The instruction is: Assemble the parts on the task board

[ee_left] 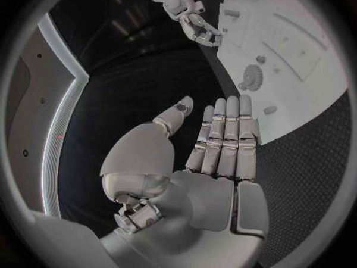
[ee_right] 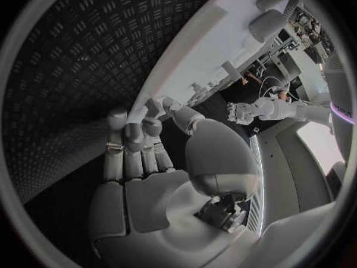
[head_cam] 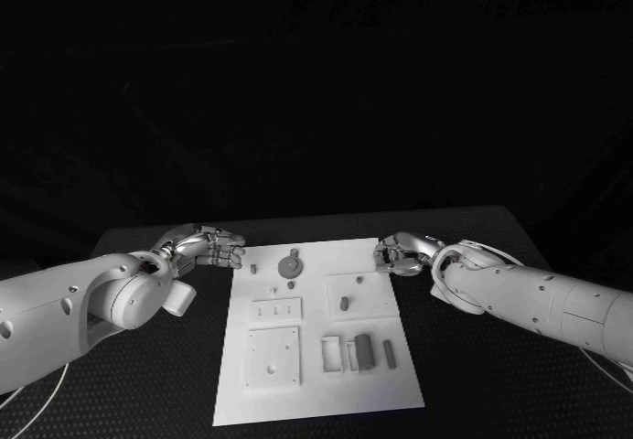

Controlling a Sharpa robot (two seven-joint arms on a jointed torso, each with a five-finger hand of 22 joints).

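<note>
While the grey parts [head_cam: 364,351] lie loose on the task board [head_cam: 316,384], left hand [head_cam: 209,249] and right hand [head_cam: 402,254] flank its far end, fingers apart, holding nothing; assembly apparently unstarted.

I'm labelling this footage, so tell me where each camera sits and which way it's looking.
Head view: on the robot's head, looking down at the white board, left hand and right hand at its far corners.
Left wrist view: behind the left hand, facing the board and the right hand.
Right wrist view: behind the right hand, facing the board's edge.
All three share the board.
</note>
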